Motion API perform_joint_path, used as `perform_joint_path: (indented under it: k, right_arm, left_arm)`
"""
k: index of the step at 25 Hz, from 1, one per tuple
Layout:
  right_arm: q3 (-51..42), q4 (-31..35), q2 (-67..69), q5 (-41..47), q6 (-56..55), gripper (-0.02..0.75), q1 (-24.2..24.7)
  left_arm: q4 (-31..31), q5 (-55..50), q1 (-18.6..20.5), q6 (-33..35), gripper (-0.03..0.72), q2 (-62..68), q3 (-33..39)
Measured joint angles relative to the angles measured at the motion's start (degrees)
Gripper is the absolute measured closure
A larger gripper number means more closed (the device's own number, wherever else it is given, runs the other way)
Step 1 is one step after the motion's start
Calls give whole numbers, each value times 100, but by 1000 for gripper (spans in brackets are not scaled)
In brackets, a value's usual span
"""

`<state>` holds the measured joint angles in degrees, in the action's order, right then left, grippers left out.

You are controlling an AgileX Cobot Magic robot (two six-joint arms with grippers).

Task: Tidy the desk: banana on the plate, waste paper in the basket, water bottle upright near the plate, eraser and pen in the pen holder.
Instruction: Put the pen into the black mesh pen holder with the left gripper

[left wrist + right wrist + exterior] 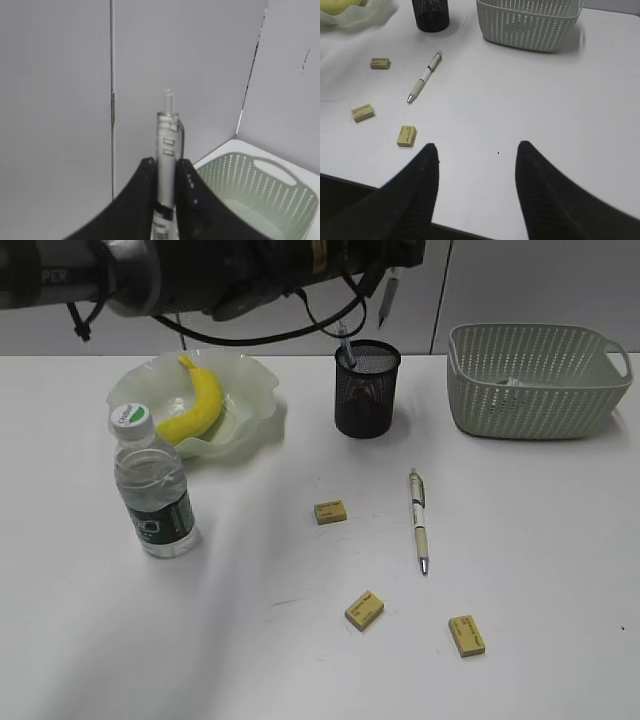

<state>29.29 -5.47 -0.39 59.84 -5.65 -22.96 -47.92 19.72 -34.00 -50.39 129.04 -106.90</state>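
Left wrist view: my left gripper clamps a clear pen upright above the pen holder. I should centre it over the mouth before releasing. Right gripper hovers open, empty.

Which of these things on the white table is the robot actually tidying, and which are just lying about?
Job:
curved yellow banana in ruffled green glass plate
clear water bottle
three yellow erasers
white pen on desk
clear pen held in left jaws
black mesh pen holder
green plastic basket

Lying about:
nothing visible
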Motion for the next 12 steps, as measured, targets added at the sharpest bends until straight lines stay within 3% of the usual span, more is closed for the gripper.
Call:
perform_joint_path:
  k: [6, 12]
  right_arm:
    - [0, 0, 0, 0, 0, 341, 0]
    - [0, 0, 0, 0, 0, 393, 0]
  left_arm:
    - [14, 316, 115, 353, 609, 293, 5]
    - [14, 391, 115, 644, 609, 629, 5]
